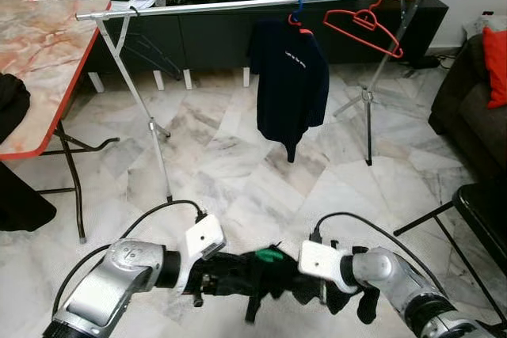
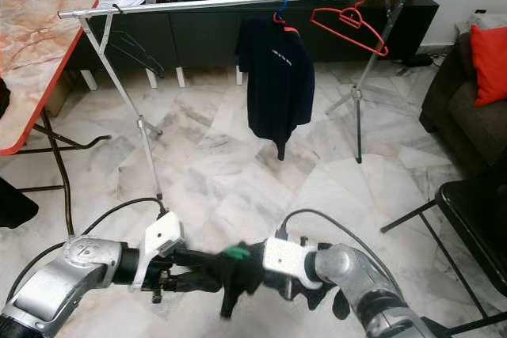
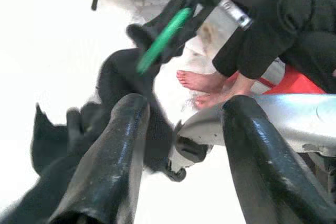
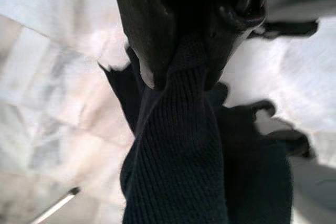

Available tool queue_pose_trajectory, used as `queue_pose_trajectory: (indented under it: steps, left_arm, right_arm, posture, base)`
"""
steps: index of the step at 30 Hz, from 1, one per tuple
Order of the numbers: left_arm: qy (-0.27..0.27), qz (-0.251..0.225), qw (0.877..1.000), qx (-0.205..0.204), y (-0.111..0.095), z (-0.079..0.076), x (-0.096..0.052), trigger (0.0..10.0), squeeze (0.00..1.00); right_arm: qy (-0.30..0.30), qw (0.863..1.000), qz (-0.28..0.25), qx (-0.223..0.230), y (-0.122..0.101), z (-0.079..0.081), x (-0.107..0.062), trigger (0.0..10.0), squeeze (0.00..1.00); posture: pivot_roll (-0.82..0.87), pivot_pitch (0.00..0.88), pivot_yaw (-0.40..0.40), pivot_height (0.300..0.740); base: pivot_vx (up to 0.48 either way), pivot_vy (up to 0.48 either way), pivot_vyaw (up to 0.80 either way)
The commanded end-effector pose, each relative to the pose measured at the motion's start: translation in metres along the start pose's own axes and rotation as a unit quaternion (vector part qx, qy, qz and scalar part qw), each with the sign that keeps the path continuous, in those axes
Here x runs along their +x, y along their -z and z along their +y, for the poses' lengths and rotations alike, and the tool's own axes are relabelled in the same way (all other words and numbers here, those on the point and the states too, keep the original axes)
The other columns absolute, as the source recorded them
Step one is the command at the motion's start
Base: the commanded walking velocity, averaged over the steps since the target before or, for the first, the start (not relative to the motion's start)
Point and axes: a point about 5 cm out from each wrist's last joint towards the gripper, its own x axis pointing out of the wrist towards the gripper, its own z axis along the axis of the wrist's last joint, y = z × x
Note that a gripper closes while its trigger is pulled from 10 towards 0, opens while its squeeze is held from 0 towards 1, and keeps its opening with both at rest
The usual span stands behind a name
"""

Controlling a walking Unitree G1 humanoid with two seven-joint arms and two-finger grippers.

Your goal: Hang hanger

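The hung dark shirt (image 1: pixel 289 81) bears small white chest lettering, too small to read.

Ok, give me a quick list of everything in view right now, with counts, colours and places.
Clothes rail: 1, silver, across the room ahead.
Shirt: 1, dark navy, hanging on a blue hanger near the rail's middle.
Empty hangers: 2, one red, on the rail toward the right end, one dark, near its left end.
Table: 1, marble pattern with red edge, left.
Cabinet: 1, black, behind the rail.
Sofa: 1, dark, with a red cushion, right.
Dark garment: 1, black knit, with a green hanger, between the grippers.
Left gripper: open, by the garment.
Right gripper: shut on the garment.
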Motion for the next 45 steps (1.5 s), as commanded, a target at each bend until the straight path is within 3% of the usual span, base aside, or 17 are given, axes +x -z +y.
queue_pose_trajectory:
  steps: [1,3,5,6,13,15,20,21,37,39,40,43,45]
  left_arm:
    - [-0.016,0.033,0.999,0.006,0.011,0.003,-0.001,10.0,1.0]
    - [-0.052,0.105,0.992,0.046,0.029,0.009,-0.002,10.0,1.0]
    - [-0.085,0.157,0.982,0.06,0.043,0.016,-0.003,10.0,1.0]
    - [-0.073,0.153,0.984,0.058,0.044,0.014,-0.003,10.0,0.0]
    - [-0.055,0.113,0.991,0.053,0.034,0.011,0.004,10.0,0.0]
    - [-0.041,0.08,0.995,0.053,0.028,0.01,0.011,10.0,1.0]
    - [-0.028,0.071,0.996,0.052,0.025,0.008,0.014,10.0,1.0]
    - [-0.028,0.07,0.996,0.054,0.024,0.008,0.014,10.0,0.0]
    - [-0.003,0.019,0.998,0.06,0.005,0.001,0.034,10.0,0.0]
    - [0.004,0.016,0.998,0.06,0.004,-0.001,0.036,9.8,0.0]
    - [0.006,0.017,0.998,0.063,0.003,-0.001,0.037,9.1,0.0]
    - [0.007,0.016,0.998,0.063,0.002,-0.001,0.038,8.6,0.0]
    - [0.007,0.016,0.998,0.064,0.002,-0.001,0.038,8.6,0.0]
  right_arm:
    - [-0.026,1.0,-0.003,-0.011,0.002,0.002,-0.004,0.0,0.0]
    - [-0.04,0.999,-0.016,-0.006,0.001,0.002,-0.007,0.0,0.0]
    - [-0.05,0.998,-0.025,-0.013,-0.001,0.002,-0.008,0.0,0.0]
    - [-0.055,0.998,-0.031,-0.014,-0.002,0.002,-0.008,0.0,0.0]
    - [-0.084,0.994,-0.063,-0.025,-0.012,0.001,-0.01,0.0,0.0]
    - [-0.091,0.993,-0.074,-0.029,-0.017,-0.001,-0.01,0.0,0.0]
    - [-0.096,0.991,-0.081,-0.034,-0.02,-0.002,-0.01,0.0,0.0]
    - [-0.097,0.991,-0.086,-0.035,-0.022,-0.003,-0.01,0.0,0.0]
    - [-0.097,0.985,-0.139,-0.033,-0.044,-0.014,-0.011,0.0,0.0]
    - [-0.095,0.985,-0.142,-0.033,-0.046,-0.015,-0.011,0.0,0.0]
    - [-0.093,0.984,-0.146,-0.032,-0.048,-0.017,-0.01,0.0,0.0]
    - [-0.091,0.983,-0.155,-0.03,-0.052,-0.019,-0.01,0.0,0.0]
    - [-0.093,0.982,-0.16,-0.03,-0.055,-0.02,-0.01,0.0,0.0]
  posture:
    - [0.03,0.127,-0.018,0.74]
    - [0.03,0.126,-0.017,0.74]
    - [0.02,0.124,-0.018,0.74]
    - [0.02,0.125,-0.018,0.74]
    - [0.02,0.12,-0.024,0.74]
    - [0.02,0.115,-0.026,0.74]
    - [0.02,0.113,-0.028,0.74]
    - [0.02,0.113,-0.028,0.74]
    - [0.02,0.102,-0.027,0.74]
    - [0.02,0.101,-0.027,0.74]
    - [0.02,0.101,-0.027,0.74]
    - [0.02,0.1,-0.028,0.74]
    - [0.02,0.101,-0.028,0.74]
  base:
    - [0.0,0.0,0.0]
    - [0.0,0.0,0.0]
    - [0.0,0.0,0.0]
    - [0.0,0.0,0.0]
    - [0.0,0.0,0.0]
    - [0.0,0.0,0.0]
    - [0.0,0.0,0.0]
    - [0.0,0.0,0.0]
    - [0.0,0.0,0.0]
    - [0.0,0.0,0.0]
    - [0.0,0.0,0.0]
    - [0.0,0.0,0.0]
    - [0.0,0.0,0.0]
